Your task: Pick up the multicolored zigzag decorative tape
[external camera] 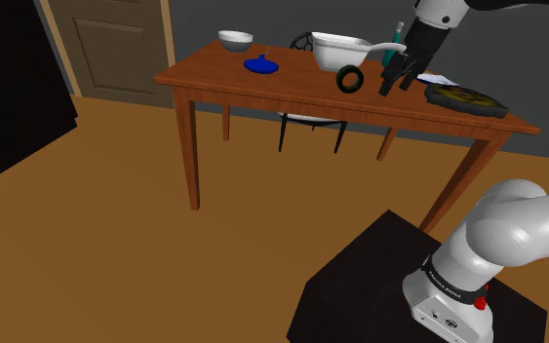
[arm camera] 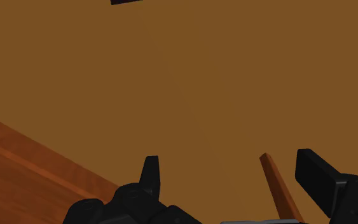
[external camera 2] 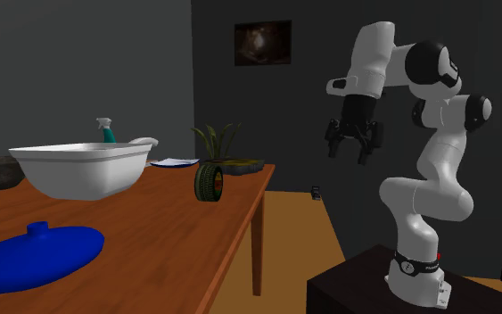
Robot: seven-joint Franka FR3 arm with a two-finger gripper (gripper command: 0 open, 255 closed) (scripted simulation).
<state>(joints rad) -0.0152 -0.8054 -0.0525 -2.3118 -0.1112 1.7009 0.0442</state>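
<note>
One tape roll [external camera: 350,79] stands on its edge on the wooden table [external camera: 262,90], at upper right of centre in the shoulder view, just below the big white tub [external camera: 338,51]. In that view the roll looks like a plain dark ring. The second exterior view, where it sits at the middle of the frame [external camera 2: 209,181], brings out yellow-green and reddish marks on its band.

One gripper [external camera: 395,82] is open, its two black fingers apart and clasping nothing. In the shoulder view it seems to hang just right of the tape. In the second exterior view the gripper [external camera 2: 349,153] is in the air at right of centre, out past the table's edge [external camera 2: 256,210], above the tabletop's height and well apart from the roll. In the wrist view the spread fingers [arm camera: 149,175] frame brown floor [arm camera: 190,95], with a strip of table edge [arm camera: 31,165] beside one finger and one table leg [arm camera: 276,183] between the two.

On the table the shoulder view counts two white vessels, the tub and a small bowl [external camera: 235,40], along with one flat blue thing [external camera: 261,65], one spray bottle [external camera: 396,39], one sheet of paper [external camera: 440,77] and one dark tray [external camera: 467,98]. It also takes in one door [external camera: 116,49] at upper left and one chair [external camera: 311,119] behind the table. The second exterior view adds one plant [external camera 2: 215,138] at the tray and one framed picture [external camera 2: 263,43] on the dark wall. The black stand [external camera: 379,283] is at lower right in both outer views
</note>
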